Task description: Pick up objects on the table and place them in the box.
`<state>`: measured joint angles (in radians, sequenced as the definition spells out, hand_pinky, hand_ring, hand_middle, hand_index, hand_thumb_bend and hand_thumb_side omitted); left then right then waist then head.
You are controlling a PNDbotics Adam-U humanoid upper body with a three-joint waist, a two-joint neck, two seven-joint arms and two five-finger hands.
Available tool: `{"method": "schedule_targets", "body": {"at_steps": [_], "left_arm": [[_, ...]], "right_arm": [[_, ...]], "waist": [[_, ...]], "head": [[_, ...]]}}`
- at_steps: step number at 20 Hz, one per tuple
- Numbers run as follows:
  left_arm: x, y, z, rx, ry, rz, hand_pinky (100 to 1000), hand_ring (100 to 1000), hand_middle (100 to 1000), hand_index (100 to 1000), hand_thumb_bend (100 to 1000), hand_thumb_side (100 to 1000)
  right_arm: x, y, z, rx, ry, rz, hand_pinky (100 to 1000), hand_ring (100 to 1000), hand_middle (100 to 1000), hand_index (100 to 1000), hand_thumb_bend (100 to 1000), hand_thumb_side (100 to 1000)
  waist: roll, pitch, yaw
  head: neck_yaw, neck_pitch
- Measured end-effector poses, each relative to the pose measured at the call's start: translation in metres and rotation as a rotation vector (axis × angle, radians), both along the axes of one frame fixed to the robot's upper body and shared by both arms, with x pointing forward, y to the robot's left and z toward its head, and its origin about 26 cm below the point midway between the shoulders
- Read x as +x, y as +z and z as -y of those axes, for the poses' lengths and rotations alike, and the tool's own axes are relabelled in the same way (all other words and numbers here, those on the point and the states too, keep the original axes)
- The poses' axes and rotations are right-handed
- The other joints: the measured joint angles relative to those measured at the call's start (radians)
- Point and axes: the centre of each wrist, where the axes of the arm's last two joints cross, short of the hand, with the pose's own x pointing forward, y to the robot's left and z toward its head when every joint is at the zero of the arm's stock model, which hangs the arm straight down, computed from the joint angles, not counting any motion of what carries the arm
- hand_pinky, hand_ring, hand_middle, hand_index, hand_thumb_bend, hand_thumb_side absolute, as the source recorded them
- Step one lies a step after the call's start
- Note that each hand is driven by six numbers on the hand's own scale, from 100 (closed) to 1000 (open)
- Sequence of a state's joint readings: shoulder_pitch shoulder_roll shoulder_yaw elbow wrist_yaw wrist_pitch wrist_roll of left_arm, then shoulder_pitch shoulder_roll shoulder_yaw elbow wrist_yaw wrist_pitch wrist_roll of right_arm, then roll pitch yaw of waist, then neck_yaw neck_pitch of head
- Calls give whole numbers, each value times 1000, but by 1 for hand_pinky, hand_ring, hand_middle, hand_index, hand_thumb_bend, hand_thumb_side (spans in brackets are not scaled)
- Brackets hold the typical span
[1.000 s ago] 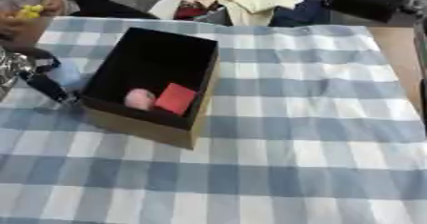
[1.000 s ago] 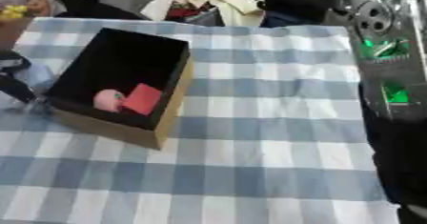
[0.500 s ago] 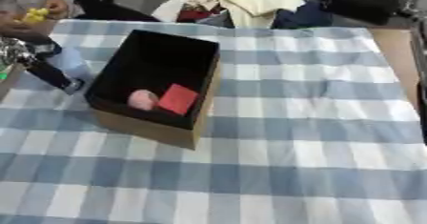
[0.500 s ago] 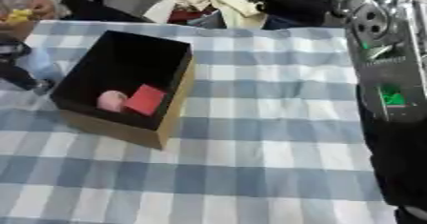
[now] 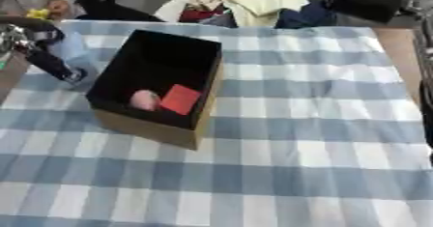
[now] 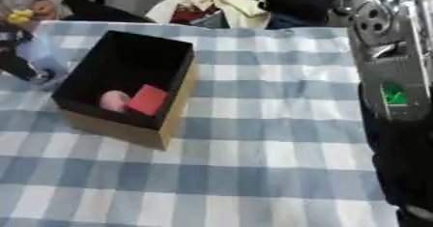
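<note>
Currently, in the left eye view, your left hand (image 5: 47,59) hovers just left of the box (image 5: 152,127), its fingers unclear; a pink ball (image 5: 145,99) and red block (image 5: 182,99) lie inside. In the right eye view, your right hand is at the right edge. Swinging blind could knock the box's wall.

Both views are being taken from the head, looking obliquely down across the checked tablecloth (image 5: 296,139) to beyond its far edge. The open box (image 5: 152,124) with the pink and red items is being shared by both. The right eye view is being offset rightward, taking in the right arm (image 6: 393,100).
</note>
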<state>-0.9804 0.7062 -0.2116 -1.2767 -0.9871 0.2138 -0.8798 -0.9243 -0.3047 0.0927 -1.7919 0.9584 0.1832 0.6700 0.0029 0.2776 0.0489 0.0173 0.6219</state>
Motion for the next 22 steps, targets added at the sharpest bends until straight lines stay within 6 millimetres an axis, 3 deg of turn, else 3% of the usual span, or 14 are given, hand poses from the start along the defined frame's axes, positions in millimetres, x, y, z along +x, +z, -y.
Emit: {"method": "schedule_targets", "body": {"at_steps": [10, 22], "left_arm": [[-16, 25, 68, -24, -239, 78, 676, 783, 688, 798, 100, 624], [-14, 2, 107, 4, -343, 8, 682, 784, 691, 800, 100, 647]], "right_arm": [[0, 0, 0, 0, -7, 4, 946, 928, 828, 894, 100, 999], [-2, 1, 0, 4, -6, 13, 948, 928, 829, 893, 100, 1000]], "waist": [[0, -1, -1], [0, 1, -13]], "head": [[-21, 11], [-24, 12]]}}
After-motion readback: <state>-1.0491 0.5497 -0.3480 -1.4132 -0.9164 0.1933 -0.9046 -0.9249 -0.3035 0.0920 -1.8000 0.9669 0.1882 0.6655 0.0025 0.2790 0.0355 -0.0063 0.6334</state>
